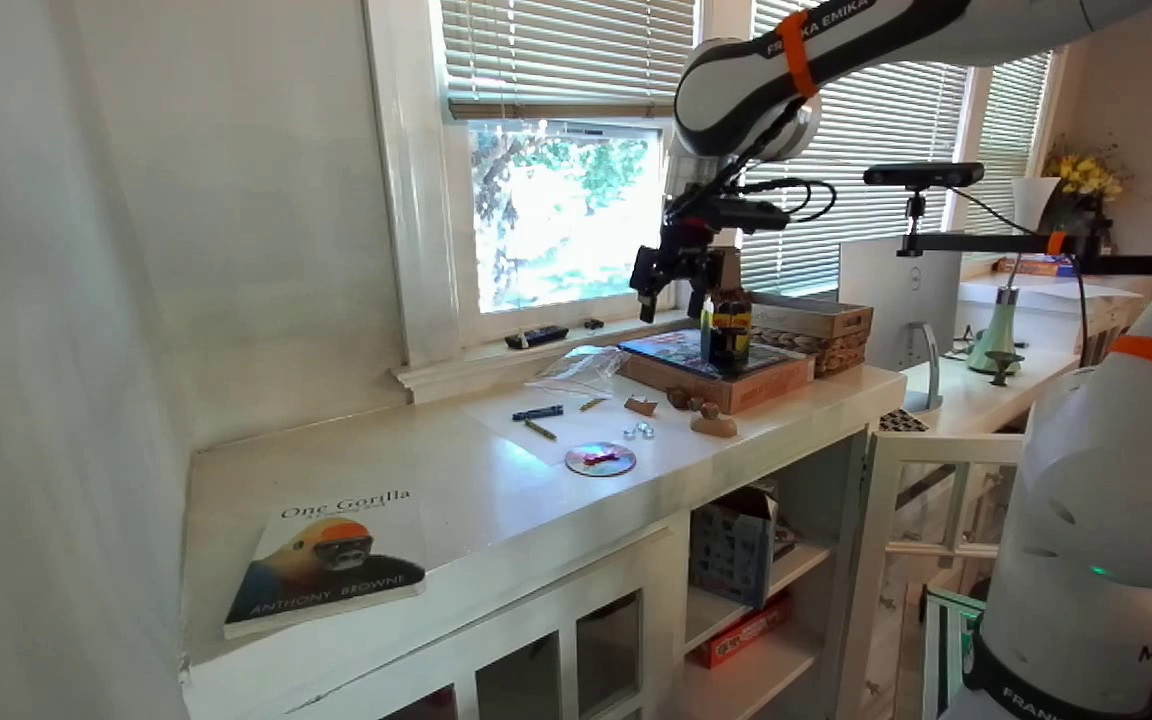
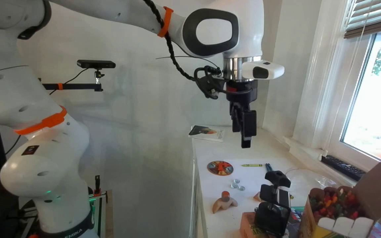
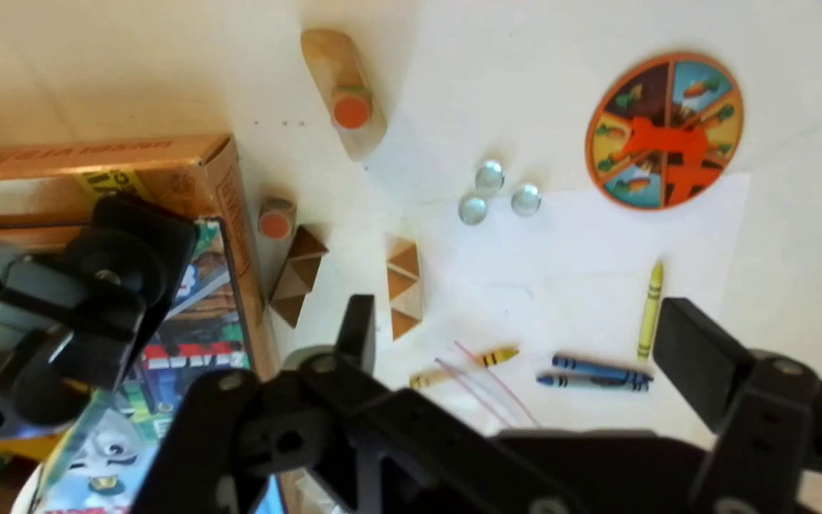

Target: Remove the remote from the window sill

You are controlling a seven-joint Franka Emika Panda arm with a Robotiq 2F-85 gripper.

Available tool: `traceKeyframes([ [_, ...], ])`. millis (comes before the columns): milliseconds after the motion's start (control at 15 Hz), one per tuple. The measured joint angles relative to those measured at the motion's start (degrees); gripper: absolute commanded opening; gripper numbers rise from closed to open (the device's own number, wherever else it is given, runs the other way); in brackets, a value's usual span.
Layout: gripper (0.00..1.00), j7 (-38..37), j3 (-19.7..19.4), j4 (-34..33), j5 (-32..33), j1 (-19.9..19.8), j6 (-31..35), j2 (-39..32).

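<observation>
The remote, a slim black bar, lies on the white window sill [image 1: 466,368] below the window. It shows in both exterior views [image 1: 536,337] [image 2: 342,167], and the sill also shows in an exterior view [image 2: 304,151]. The remote is out of view in the wrist view. My gripper [image 1: 673,305] points down in the air above the white countertop, apart from the remote. In an exterior view the gripper [image 2: 247,140] is seen edge-on. In the wrist view its fingers [image 3: 518,339] are wide apart with nothing between them.
A game box [image 1: 776,375] carries an open carton [image 2: 337,211] and a black clamp [image 2: 273,205]. Crayons [image 3: 596,375], wooden pieces [image 3: 404,289], glass beads [image 3: 489,178], a round spinner disc [image 3: 666,132], a plastic bag [image 1: 576,370] and a book [image 1: 331,560] lie on the countertop.
</observation>
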State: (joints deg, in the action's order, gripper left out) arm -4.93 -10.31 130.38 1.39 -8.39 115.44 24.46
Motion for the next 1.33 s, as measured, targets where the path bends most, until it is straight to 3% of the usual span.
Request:
traceKeyframes([
  [667, 1.0, -25.4, 0.7, -25.5, -1.7, -3.1, -3.0, -18.5],
  [1000, 1.0, -38.8, 0.0, -32.9, -3.0, -3.1, -3.3, -25.9],
  [1333, 1.0, -42.0, -0.3, -35.9, -3.2, -3.1, -4.4, -28.7],
])
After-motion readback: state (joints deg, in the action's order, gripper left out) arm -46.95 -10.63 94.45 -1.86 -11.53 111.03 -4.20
